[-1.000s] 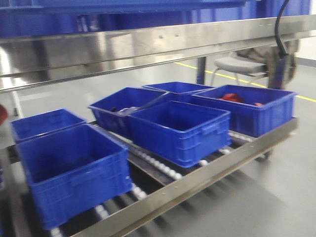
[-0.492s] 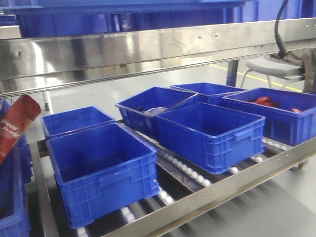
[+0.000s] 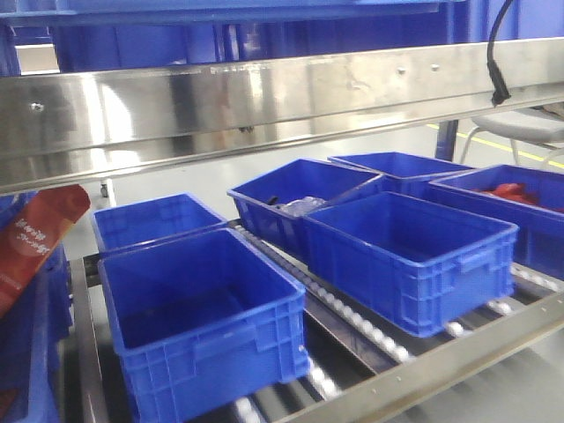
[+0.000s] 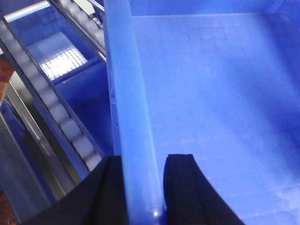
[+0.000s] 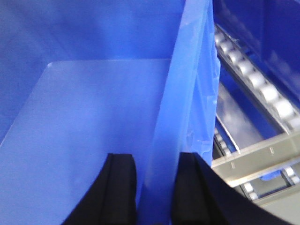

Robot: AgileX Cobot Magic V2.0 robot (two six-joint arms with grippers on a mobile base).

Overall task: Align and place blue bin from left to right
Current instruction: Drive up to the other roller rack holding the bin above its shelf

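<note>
The blue bin fills both wrist views, with a bare pale-blue floor and nothing inside. In the left wrist view my left gripper is shut on the bin's left wall rim, one black finger on each side. My right gripper clamps the opposite wall of the blue bin the same way. Neither gripper shows in the front view, only the held bin's underside along the top edge.
Several deeper-blue crates sit on the roller rack: one near left, one centre right, others behind. A steel shelf beam crosses above. A red packet leans at the left. Rollers and a steel rail run beside the bin.
The whole rack and its crates have slid rightward and grown larger in the front view. The red packet at the left edge has come further into sight.
</note>
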